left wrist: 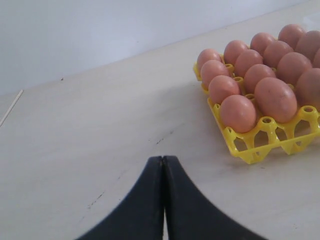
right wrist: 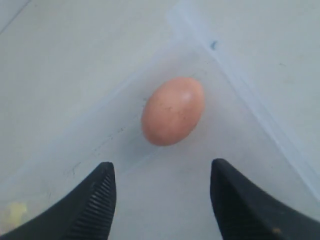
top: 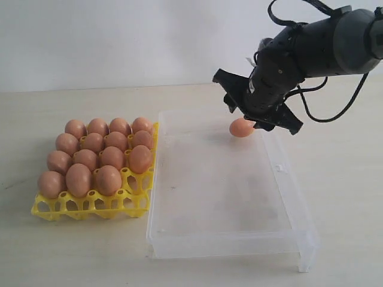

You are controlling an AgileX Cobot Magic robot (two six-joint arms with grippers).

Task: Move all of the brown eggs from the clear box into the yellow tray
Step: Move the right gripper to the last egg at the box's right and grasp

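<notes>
Clear box [top: 227, 245] with one brown egg [top: 242, 127], fifteen in yellow tray [top: 90, 206], right tool [right wrist: 162, 167] spread, left tool [left wrist: 163, 159] closed

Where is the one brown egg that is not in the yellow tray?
In the exterior view the brown egg lies inside the clear box near its far right corner, just ahead of the open right gripper, with the yellow tray on the left.

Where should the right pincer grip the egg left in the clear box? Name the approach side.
Grip the egg across its narrow middle, from above: it lies on its side in a corner of the clear box, walls likely blocking sideways approach.
</notes>
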